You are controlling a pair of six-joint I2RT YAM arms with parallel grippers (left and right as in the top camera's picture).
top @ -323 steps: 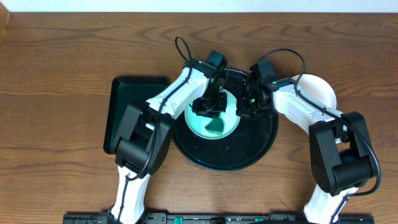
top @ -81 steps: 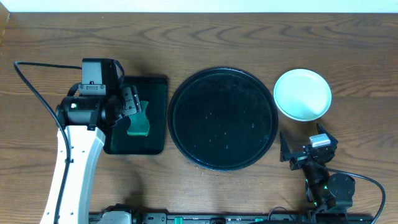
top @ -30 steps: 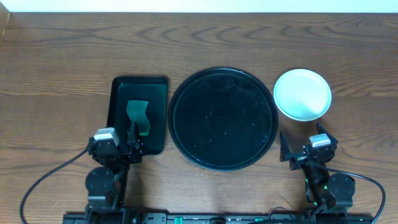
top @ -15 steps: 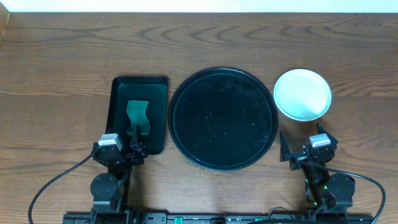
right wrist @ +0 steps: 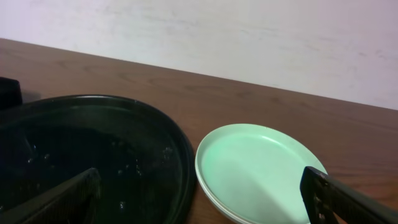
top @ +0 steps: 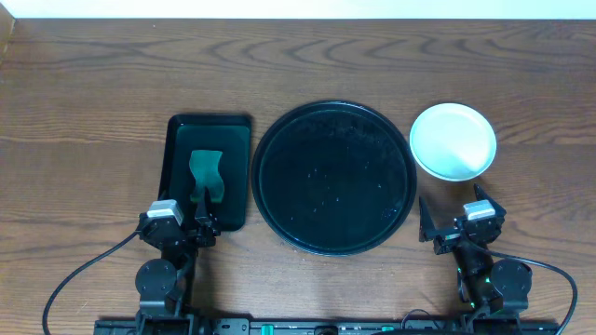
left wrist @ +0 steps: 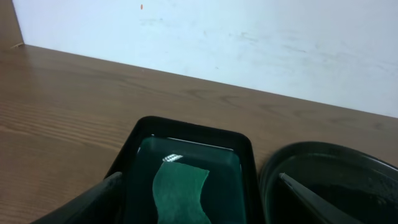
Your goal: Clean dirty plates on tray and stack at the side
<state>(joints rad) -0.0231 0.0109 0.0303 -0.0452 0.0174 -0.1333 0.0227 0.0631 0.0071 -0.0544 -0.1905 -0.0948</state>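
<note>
Brown wood-grain table (top: 93,74), white wall (left wrist: 249,37) behind; at its near edge left gripper (left wrist: 199,179) and right gripper (right wrist: 200,179) gape empty

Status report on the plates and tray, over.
Left pincer open, empty; right pincer same. Plates stacked right of tray; tray holds none. Nothing in the way.
</note>
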